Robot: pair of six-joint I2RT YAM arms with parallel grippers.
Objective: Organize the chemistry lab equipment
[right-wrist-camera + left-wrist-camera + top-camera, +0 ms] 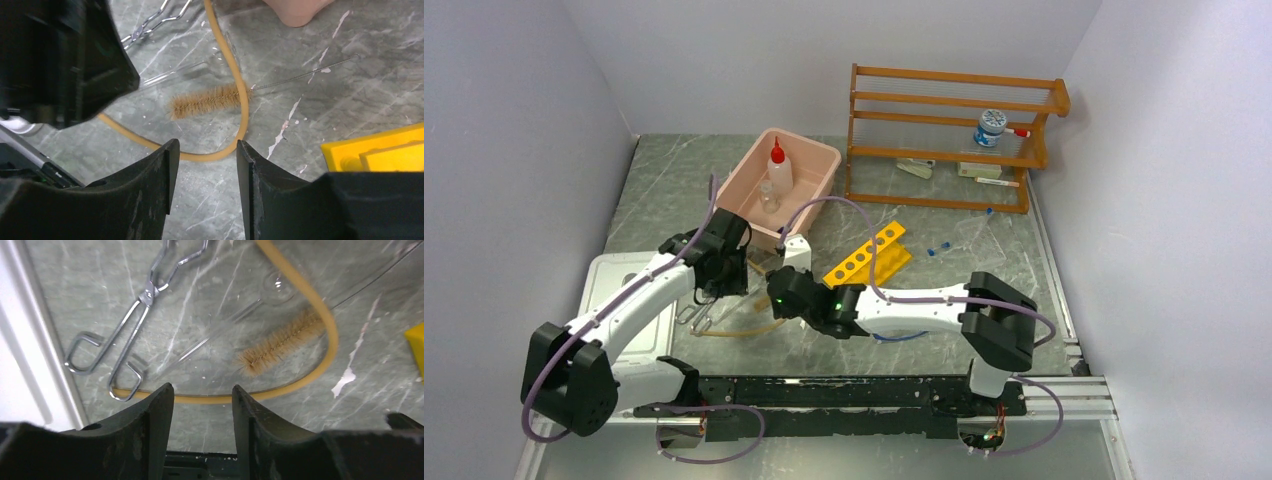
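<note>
Tan tubing (729, 331) lies just near of both pincers, beside the metal tongs (691, 314); pickup step, nothing gripped yet.
Left wrist: left gripper (202, 390) spread, empty; tubing just ahead, bristle brush (280, 342) beyond.
Right wrist: right gripper (206, 145) spread, empty; tubing loop just ahead, left gripper crowding its left.
Next: descend, pinch the tubing alone.

A staged robot test bench: plain walls (524, 150) box in a marbled tabletop (1024, 250) scattered with lab props: metal tongs (147, 292), bristle brush (280, 342), yellow holed rack (867, 258).
</note>
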